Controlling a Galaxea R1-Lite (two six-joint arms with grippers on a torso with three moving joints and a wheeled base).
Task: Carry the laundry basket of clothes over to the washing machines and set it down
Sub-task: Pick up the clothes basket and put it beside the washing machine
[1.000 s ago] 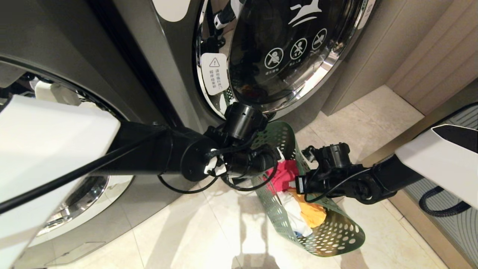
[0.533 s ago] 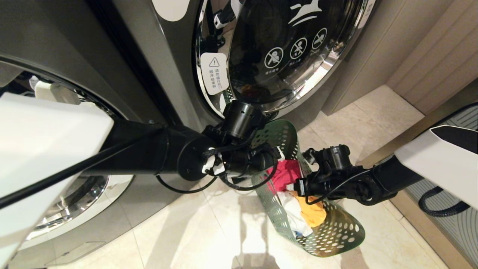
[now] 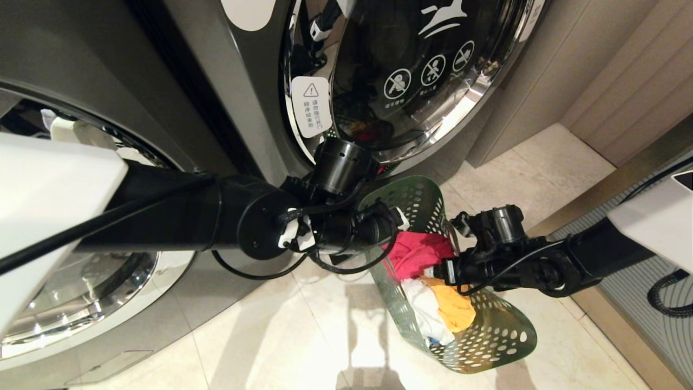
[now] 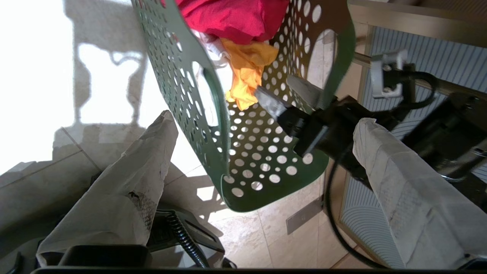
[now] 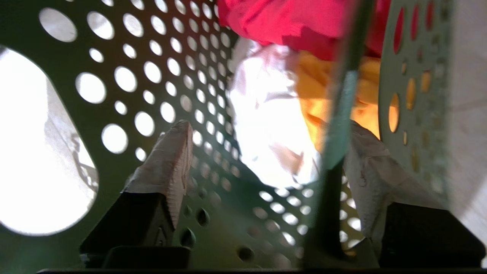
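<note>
The dark green laundry basket [image 3: 476,330] stands on the tile floor in front of the washing machines [image 3: 411,70], close to the right-hand door. The clothes lie inside it: pink-red [image 3: 417,252], white [image 3: 425,314], yellow-orange [image 3: 455,309]. My left gripper [image 3: 399,219] is at the basket's left rim and open [image 4: 264,120], with a corner of the pierced wall [image 4: 247,160] between its fingers, untouched. My right gripper [image 3: 439,269] is at the right rim. It is open [image 5: 268,125] and straddles the basket's wall edge [image 5: 336,129], one finger [image 5: 173,152] inside and the other outside.
A second washer door [image 3: 81,303] is at the lower left. A beige panelled wall [image 3: 622,81] rises at the right, with a grey grooved panel and a coiled black cable [image 3: 668,298] below it. Pale floor tiles [image 3: 303,336] lie in front of the basket.
My right gripper has opened and let go of the basket's rim. Both arms have drawn slightly outward, and the basket has shifted a little to the right.
</note>
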